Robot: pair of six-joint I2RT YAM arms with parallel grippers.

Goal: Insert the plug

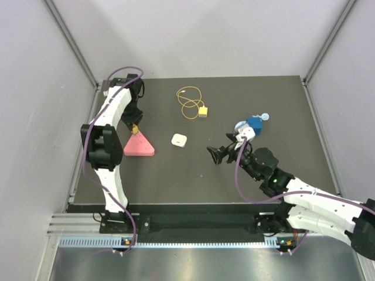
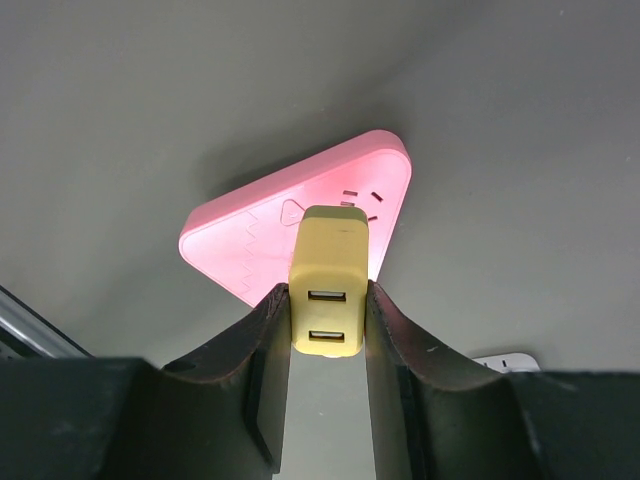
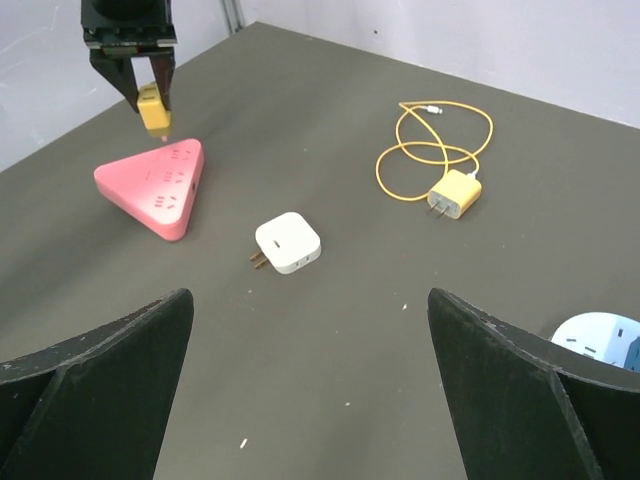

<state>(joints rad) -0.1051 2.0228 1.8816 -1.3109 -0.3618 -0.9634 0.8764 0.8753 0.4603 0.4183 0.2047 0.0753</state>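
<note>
Risk of missed slots, or of a shoved pink triangular plastic power strip (image 2: 262,235), through tilt of the yellow two-port charger block (image 2: 327,250) clamped in left gripper (image 2: 327,300) just above it. Right gripper (image 3: 308,320): jaws spread wide, empty. Location of small yellow squarish plug (image 1: 203,110) on looped yellow-orange wire (image 1: 188,100): flat on dark table (image 1: 176,175), well apart from both grippers, beyond white square adapter (image 1: 179,140).

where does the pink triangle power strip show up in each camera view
Top external: the pink power strip lies left of centre, beside the left arm.
Left wrist: pink power strip at centre, just beyond the fingers.
Right wrist: pink power strip at upper left.
Shared landmark: the yellow block clamped in the left gripper, hanging right above the strip in all three views.
</note>
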